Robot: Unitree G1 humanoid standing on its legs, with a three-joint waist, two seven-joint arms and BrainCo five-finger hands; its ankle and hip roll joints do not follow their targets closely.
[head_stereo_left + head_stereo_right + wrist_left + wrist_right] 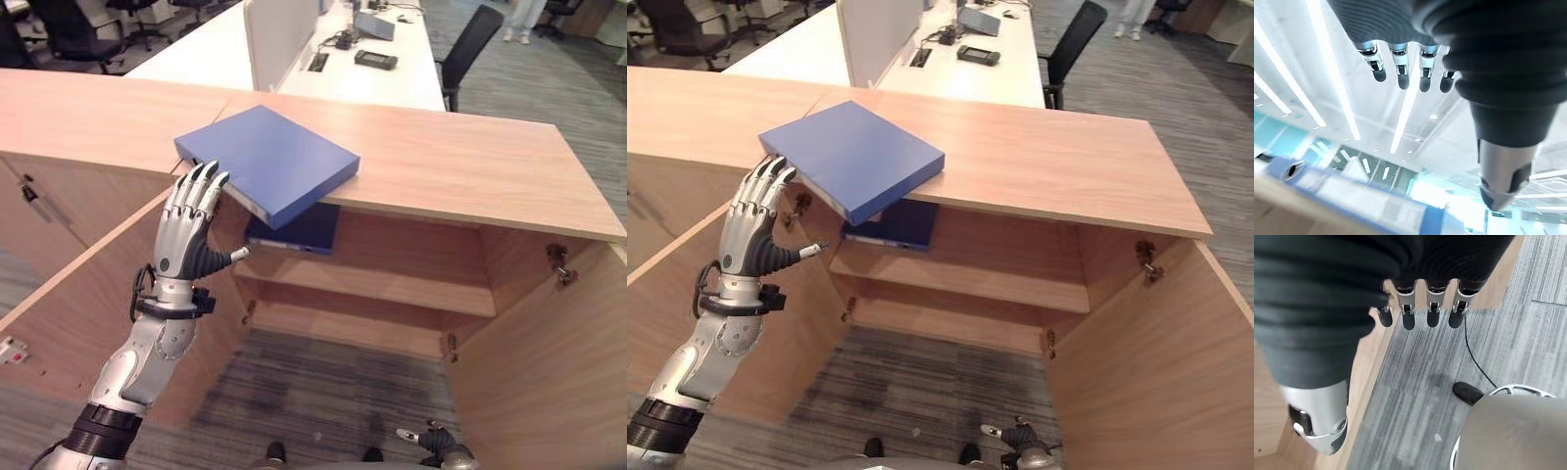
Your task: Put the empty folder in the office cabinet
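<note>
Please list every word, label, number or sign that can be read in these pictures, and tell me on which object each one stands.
There is no readable text.
Blue folder on the cabinet top: plain cover, no label.
Second blue folder on the upper shelf: no print visible.
Dark devices on the white desk behind: too small to read.
Left hand, open at the folder's edge, and right hand: no markings legible.

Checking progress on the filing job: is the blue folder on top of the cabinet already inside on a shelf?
No. The blue folder lies on the cabinet top, overhanging its front edge, with the left hand at its corner.
</note>
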